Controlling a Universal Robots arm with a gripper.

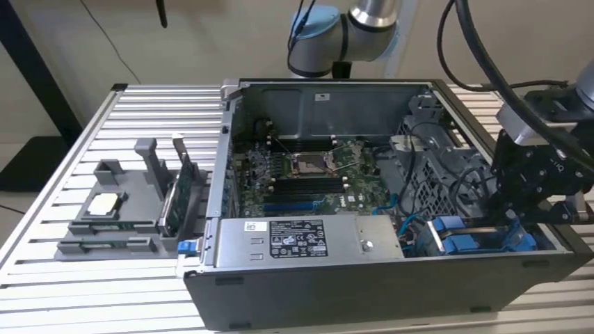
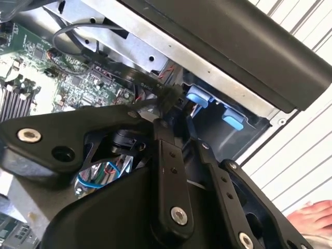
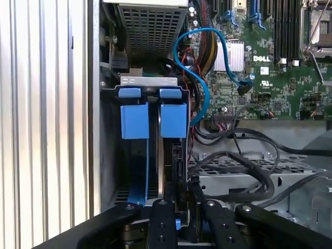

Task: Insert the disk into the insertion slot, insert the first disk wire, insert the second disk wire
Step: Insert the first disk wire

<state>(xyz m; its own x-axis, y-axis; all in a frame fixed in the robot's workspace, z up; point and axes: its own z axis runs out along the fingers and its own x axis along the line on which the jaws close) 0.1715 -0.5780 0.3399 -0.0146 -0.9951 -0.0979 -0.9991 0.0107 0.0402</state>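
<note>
One hand (image 2: 311, 215) shows past the gripper (image 2: 168, 101) in the second wrist view.

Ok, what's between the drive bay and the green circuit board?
Mainly a looping blue cable, seen in the first wrist view between the drive bay and the circuit board.

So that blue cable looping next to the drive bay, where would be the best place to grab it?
Probably the free bend of the blue cable, where it arcs clear of the motherboard beside the insertion slot, reached from the open side of the case. It is thin and round, so pinch across it; nearer the board, other parts crowd it.
</note>
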